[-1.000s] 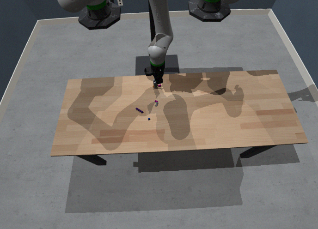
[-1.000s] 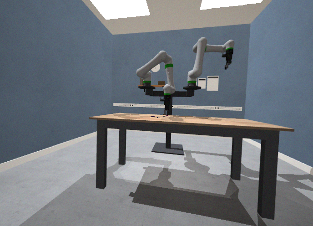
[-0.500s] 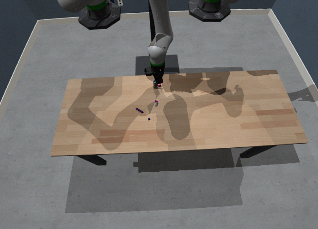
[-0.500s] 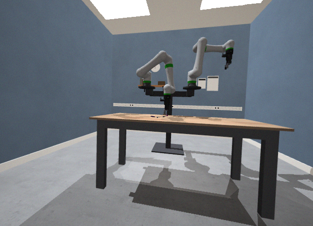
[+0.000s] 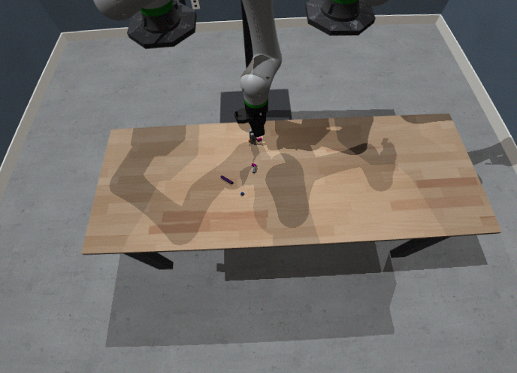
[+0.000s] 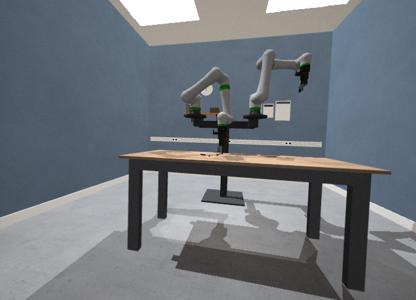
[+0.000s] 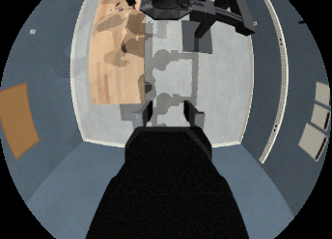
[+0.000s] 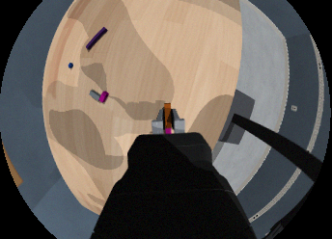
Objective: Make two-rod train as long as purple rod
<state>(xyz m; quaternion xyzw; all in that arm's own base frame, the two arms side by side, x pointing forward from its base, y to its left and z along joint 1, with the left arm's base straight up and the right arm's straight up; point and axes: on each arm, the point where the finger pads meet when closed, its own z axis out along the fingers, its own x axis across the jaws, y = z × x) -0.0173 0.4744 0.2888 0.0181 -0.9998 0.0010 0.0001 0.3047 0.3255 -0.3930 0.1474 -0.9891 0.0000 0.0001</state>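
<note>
A light wooden rectangular tabletop [image 5: 355, 210] spans the middle of the frame, crossed by dark arm shadows. From the top edge a white-and-grey robot arm [image 5: 259, 31] with a green ring reaches down to a black gripper [image 5: 252, 137], whose tip is at the tabletop's far edge, just left of the frame's centre line. A bit of an orange rod [image 5: 249, 141] shows at its fingers, with a short magenta rod [image 5: 259, 139] just to the right. Below, near the centre, a second short magenta rod [image 5: 253, 165] sits at the upper end of a short grey rod [image 5: 254, 169]. Lower left of these lies a long dark purple rod [image 5: 226, 179], slanting down to the right; a tiny blue rod [image 5: 242, 193] lies below and right of it.
</note>
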